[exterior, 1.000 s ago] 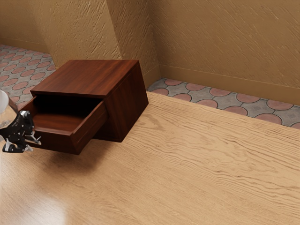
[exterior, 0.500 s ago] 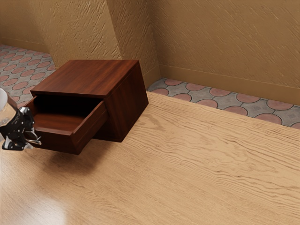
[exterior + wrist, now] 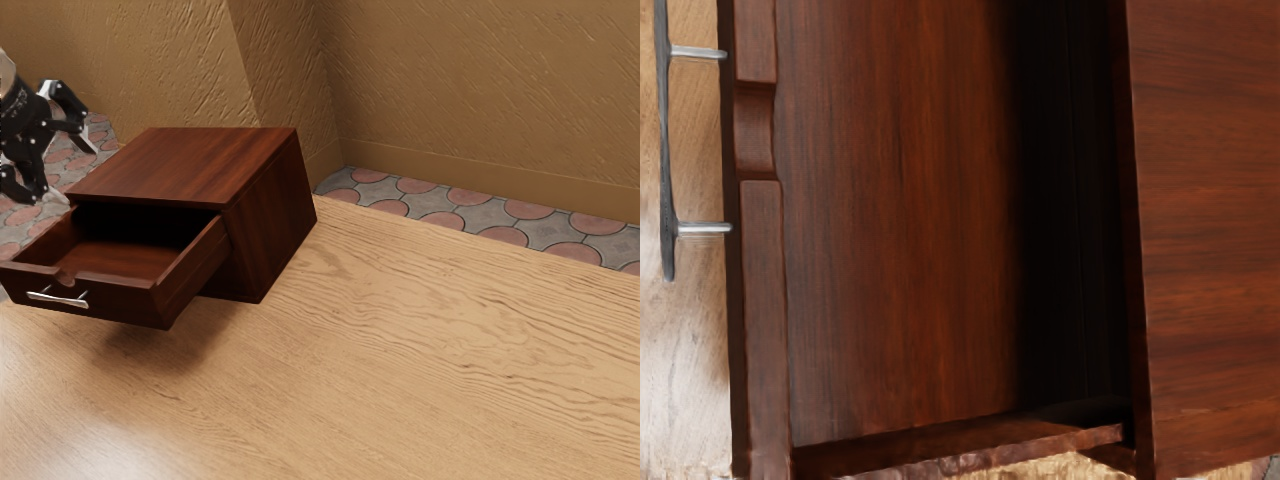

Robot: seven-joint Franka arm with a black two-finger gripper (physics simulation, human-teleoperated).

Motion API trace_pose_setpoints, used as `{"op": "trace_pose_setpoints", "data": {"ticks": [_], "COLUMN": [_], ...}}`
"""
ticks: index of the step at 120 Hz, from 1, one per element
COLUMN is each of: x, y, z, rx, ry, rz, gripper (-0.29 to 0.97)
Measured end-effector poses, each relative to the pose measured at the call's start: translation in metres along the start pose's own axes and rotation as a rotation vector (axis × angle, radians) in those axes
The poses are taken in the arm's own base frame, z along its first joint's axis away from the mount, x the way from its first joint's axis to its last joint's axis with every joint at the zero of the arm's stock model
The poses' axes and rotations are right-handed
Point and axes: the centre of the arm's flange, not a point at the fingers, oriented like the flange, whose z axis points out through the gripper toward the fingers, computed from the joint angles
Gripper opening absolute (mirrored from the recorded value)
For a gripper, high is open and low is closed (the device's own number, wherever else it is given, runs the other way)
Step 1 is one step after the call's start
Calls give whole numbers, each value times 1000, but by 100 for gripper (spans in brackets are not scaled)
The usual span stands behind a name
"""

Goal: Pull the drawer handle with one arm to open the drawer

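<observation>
The drawer (image 3: 130,262) stands pulled well out of its cabinet (image 3: 190,165) on the table (image 3: 400,350), so the job looks done, while the fingers (image 3: 72,100) hang spread wide and empty, well clear of the handle (image 3: 57,298).

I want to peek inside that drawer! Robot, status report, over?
End effector open, up high, off the handle. Drawer pulled out, open. Nothing in the way.

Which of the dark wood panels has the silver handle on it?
The drawer front, the pulled-out panel at the exterior view's lower left, carries the silver handle. The cabinet top and cabinet side are plain wood.
</observation>
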Motion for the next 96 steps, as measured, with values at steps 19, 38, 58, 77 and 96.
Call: {"op": "trace_pose_setpoints", "data": {"ticks": [19,38,58,77,96], "x": [-54,-96,-80,-106,-129], "y": [8,-1,-12,-15,-17], "z": [-24,27,48,46,43], "rx": [145,347,436,454,460], "ry": [-113,-114,-122,-137,-155], "rz": [126,204,160,201,234], "gripper": [60,64,66,67,68]}}
